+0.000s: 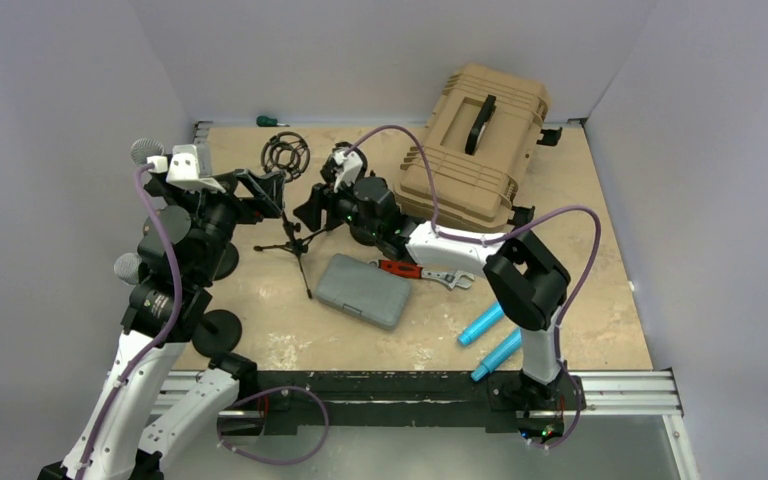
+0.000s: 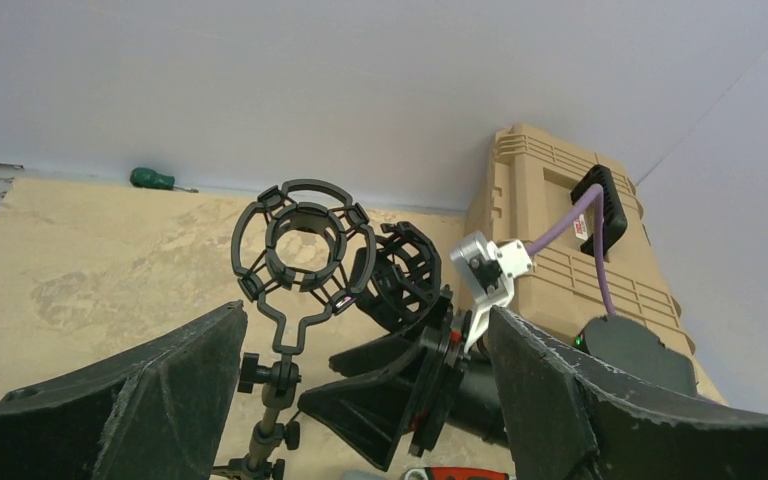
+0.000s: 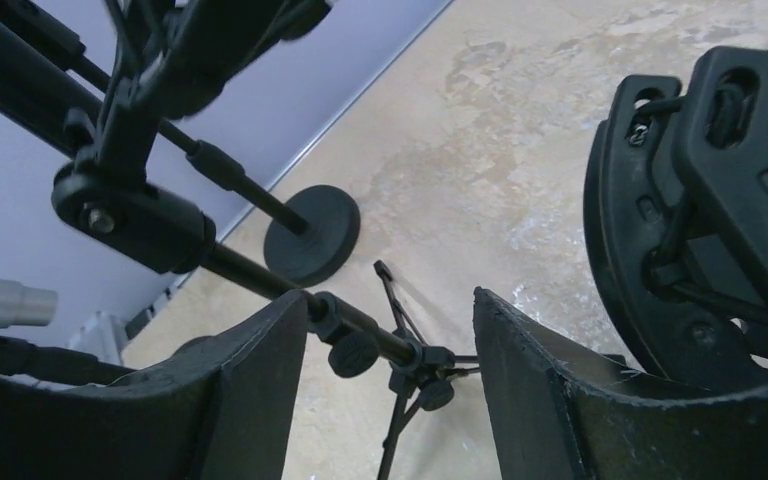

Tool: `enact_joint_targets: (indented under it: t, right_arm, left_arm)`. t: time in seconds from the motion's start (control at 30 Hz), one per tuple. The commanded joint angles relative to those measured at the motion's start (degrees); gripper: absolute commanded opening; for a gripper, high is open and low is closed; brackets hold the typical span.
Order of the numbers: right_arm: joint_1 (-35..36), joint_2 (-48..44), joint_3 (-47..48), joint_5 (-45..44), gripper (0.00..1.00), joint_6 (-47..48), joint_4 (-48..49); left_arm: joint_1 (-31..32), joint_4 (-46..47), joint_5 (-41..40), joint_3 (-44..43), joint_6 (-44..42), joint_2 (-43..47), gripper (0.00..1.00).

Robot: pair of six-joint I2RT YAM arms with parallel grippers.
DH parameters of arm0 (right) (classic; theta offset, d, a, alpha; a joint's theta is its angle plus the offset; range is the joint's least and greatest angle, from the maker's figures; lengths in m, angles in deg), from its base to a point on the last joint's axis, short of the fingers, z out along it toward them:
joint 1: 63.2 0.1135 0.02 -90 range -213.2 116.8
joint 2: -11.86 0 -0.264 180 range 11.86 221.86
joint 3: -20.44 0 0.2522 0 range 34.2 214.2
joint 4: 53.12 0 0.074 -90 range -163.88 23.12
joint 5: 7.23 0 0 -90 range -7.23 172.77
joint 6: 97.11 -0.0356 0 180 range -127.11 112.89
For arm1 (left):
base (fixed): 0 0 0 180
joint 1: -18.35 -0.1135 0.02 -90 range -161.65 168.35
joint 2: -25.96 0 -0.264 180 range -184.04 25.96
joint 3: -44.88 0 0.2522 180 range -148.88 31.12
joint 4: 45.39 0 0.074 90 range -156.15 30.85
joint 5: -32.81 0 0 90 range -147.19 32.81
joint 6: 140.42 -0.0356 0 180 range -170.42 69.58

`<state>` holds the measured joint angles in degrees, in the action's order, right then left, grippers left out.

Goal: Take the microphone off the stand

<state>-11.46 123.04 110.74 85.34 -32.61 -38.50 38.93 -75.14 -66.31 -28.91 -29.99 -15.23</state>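
A black tripod stand (image 1: 295,243) rises mid-table and carries a ring-shaped shock mount (image 1: 285,155). In the left wrist view that mount (image 2: 300,250) has nothing in its ring. A second black mount (image 2: 405,275) sits just behind it. Grey mesh-headed microphones (image 1: 146,150) stand at the far left, partly hidden by my left arm. My left gripper (image 1: 265,190) is open wide, just left of the stand's pole (image 2: 265,425). My right gripper (image 3: 390,330) is part open, just right of the stand's pole (image 3: 380,340).
A tan hard case (image 1: 475,145) lies at the back right. In front of the stand are a grey case (image 1: 363,290) and a red-handled wrench (image 1: 425,272). Two blue cylinders (image 1: 490,335) lie near the right base. Round stand bases (image 1: 218,330) sit left, and a green screwdriver (image 1: 270,121) by the far wall.
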Motion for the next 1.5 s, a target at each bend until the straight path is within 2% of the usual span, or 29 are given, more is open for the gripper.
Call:
enact_joint_targets:
  t: [0.0, 0.17, 0.27, 0.5, 1.03, 1.13, 1.33, 1.4, 1.47]
  right_arm:
    - [-1.6, 2.4, 5.2, 12.6, 0.6, -4.0, -1.8]
    - [-1.7, 3.5, 6.2, 18.7, 0.59, 1.4, -2.2]
    - [-1.6, 3.3, 5.9, 16.4, 0.59, 5.4, -4.6]
    - [-1.7, 4.2, 7.3, 15.3, 0.59, 6.9, -5.5]
    - [0.3, 6.8, 10.7, 15.0, 0.49, 9.3, -7.5]
    - [0.6, 6.8, 10.9, 14.4, 0.41, 10.4, -8.0]
    - [2.0, 5.5, 9.3, 7.7, 0.05, 15.1, -8.5]
    - [3.3, 4.9, 8.4, 2.0, 0.0, 18.8, -8.8]
    - [5.3, 4.9, 7.9, -5.7, 0.0, 23.2, -9.5]
  left_arm:
    - [-0.5, 0.9, 0.5, -1.7, 0.3, 0.3, 0.88]
    - [-0.5, 0.9, 0.4, -1.7, 0.2, 0.4, 0.88]
    - [-0.5, 0.9, 0.6, -1.7, 0.4, 0.4, 0.88]
    - [-0.5, 0.9, 0.8, -1.6, 0.6, 0.3, 0.88]
    - [-0.6, 0.9, 0.7, -1.6, 0.5, 0.2, 0.88]
    - [-0.6, 0.9, 0.7, -1.6, 0.5, 0.1, 0.88]
    - [-0.6, 0.9, 0.6, -1.6, 0.5, 0.3, 0.88]
    - [-0.6, 1.0, 0.6, -1.6, 0.5, 0.2, 0.88]
    - [-0.6, 1.0, 0.6, -1.6, 0.5, 0.2, 0.88]
